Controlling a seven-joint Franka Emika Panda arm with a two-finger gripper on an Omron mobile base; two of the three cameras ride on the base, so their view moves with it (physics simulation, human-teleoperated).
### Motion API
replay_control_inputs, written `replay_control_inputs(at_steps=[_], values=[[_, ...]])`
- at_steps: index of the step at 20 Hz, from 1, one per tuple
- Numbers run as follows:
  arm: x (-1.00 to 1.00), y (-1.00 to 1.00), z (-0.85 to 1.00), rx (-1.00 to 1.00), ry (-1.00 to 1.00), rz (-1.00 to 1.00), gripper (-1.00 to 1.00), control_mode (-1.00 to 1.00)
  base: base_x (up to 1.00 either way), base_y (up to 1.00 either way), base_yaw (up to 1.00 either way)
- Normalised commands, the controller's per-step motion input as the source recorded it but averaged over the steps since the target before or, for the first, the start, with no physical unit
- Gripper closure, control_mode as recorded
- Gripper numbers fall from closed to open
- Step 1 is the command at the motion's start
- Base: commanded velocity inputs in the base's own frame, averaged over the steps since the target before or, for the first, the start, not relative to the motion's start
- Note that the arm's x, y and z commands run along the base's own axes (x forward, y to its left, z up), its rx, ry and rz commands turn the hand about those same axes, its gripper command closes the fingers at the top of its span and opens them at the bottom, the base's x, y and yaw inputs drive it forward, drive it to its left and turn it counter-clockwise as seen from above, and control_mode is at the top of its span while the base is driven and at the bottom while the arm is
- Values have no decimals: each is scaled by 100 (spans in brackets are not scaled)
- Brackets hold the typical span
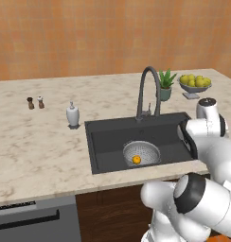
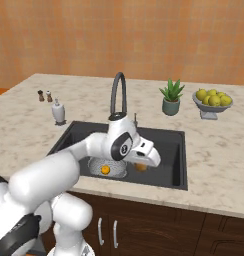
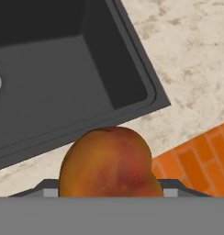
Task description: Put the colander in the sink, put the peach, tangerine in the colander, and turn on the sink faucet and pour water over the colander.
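My gripper (image 2: pixel 144 165) is clamped on the peach (image 3: pixel 108 163), held over the sink (image 1: pixel 108 137) toward its right end. The colander (image 1: pixel 142 152) sits inside the sink near the front wall, with the tangerine (image 1: pixel 136 160) in it. The sink faucet (image 1: pixel 149 92) stands at the far rim.

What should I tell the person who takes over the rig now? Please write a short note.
Claw: shut on the peach, above the sink's front right part.
Colander: already in the sink, with the tangerine inside.
Sink faucet: no water visible.
Done: colander placed, tangerine in.
Left: drop the peach into the colander, turn on the faucet, pour water over the colander.
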Motion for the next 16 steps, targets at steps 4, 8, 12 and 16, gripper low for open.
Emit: replay_control_inputs(at_steps=[4, 8, 12, 16], values=[[-8, 77, 5, -1, 1, 9, 100, -100, 0, 0, 0], [0, 76, 13, 0, 1, 3, 100, -100, 0, 0, 0], [12, 76, 6, 0, 3, 0, 100, -100, 0, 0, 0], [41, 68, 0, 0, 3, 0, 100, -100, 0, 0, 0]])
